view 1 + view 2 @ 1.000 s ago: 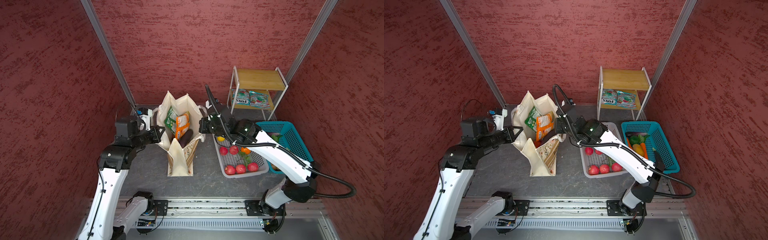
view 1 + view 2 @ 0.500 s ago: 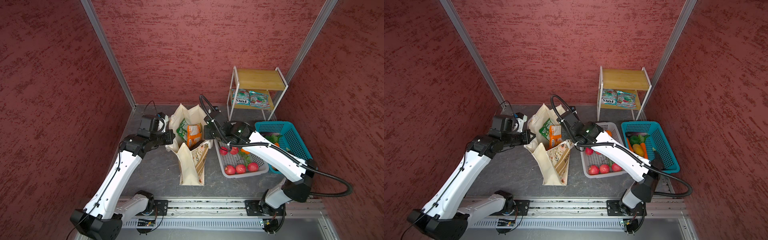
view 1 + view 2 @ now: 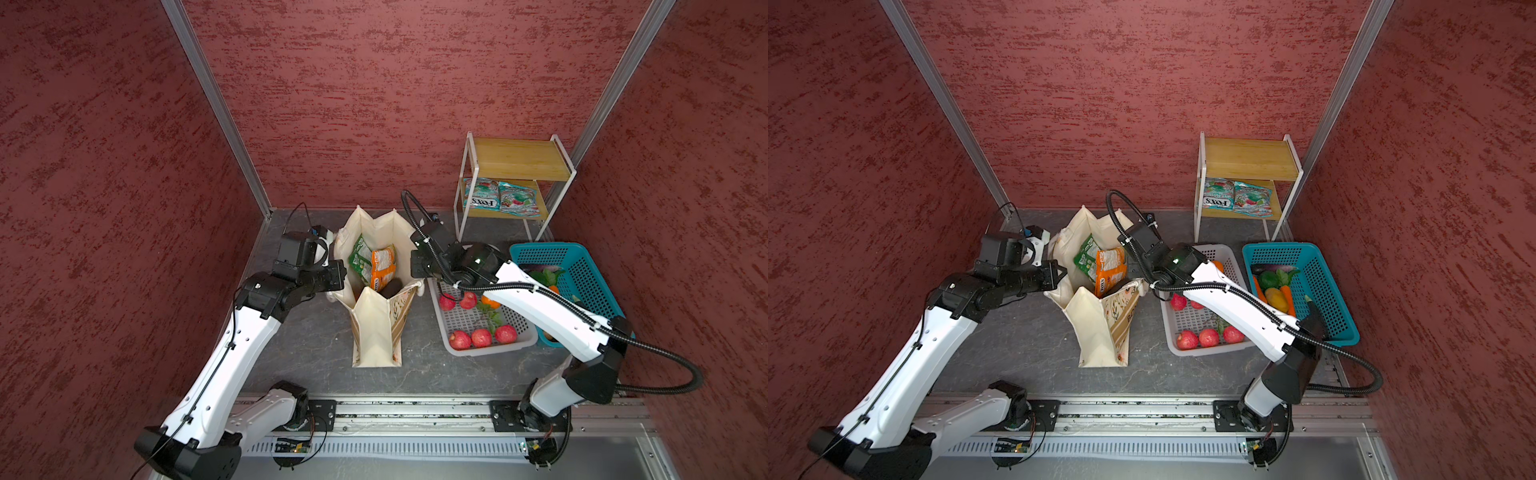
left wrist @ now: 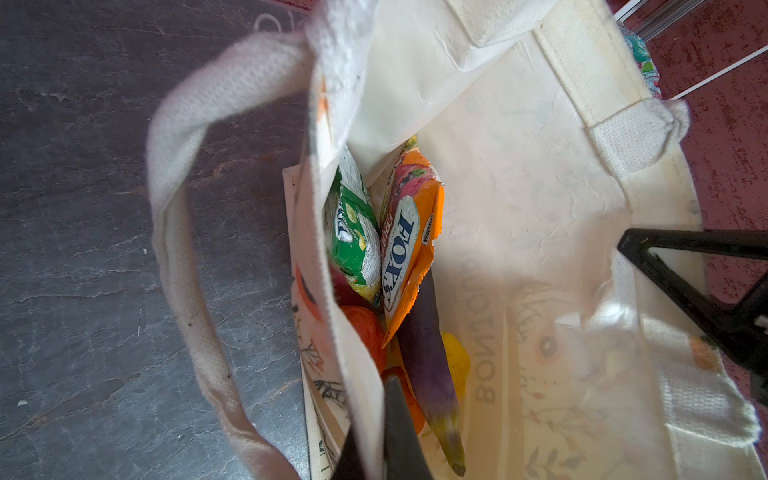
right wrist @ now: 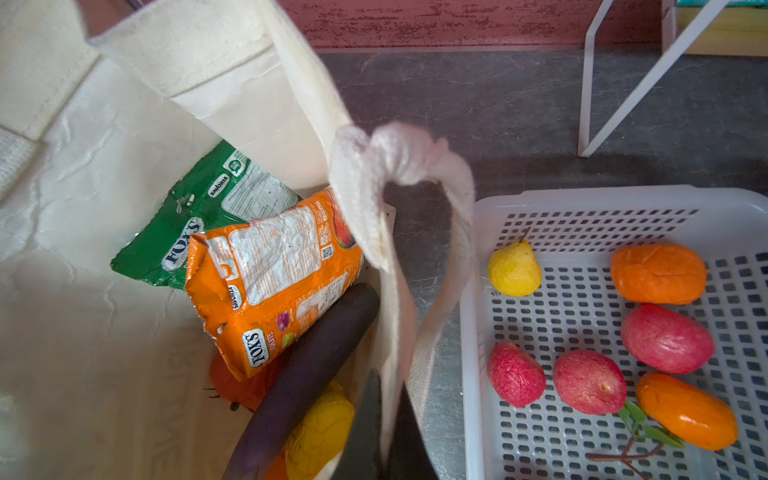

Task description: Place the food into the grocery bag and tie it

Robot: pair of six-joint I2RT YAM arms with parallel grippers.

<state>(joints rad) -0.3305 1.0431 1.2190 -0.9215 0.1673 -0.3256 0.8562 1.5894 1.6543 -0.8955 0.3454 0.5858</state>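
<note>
Cream bag (image 3: 374, 328) pinched at opposite rims, left gripper (image 3: 341, 274) clamped on its left wall, right gripper (image 3: 417, 277) on its right, each handle (image 5: 415, 158) nearest its own arm

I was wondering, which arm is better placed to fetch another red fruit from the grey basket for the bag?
Probably right. The right gripper pinches the grocery bag at its rim directly beside the grey basket; the left gripper grips the opposite rim, with the bag between.
</note>
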